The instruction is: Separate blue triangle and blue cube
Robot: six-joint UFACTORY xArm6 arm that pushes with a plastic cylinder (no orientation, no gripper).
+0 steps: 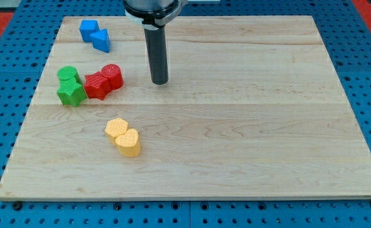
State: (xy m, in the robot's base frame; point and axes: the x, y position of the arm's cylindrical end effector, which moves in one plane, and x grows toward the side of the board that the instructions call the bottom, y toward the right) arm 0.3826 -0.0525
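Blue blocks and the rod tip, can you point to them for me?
blue cube (88,29), camera view, its top face.
blue triangle (100,40), camera view, its top face.
my tip (159,82), camera view, the rod's very end.

The cube (88,29) touches the triangle (100,40) at the surface's (236,126) top left; my tip (159,82) stands well to their lower right.

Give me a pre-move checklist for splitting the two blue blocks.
1. Blue pair located: blue cube and blue triangle, at the view's top left: ok.
2. Already separated: not ok, they touch.
3. My tip in view: ok, to the pair's right and lower.
4. Straight path from tip to pair free: ok; red blocks sit below it.
5. Room on the board to push one away: ok rightward, tight toward the top-left edge.
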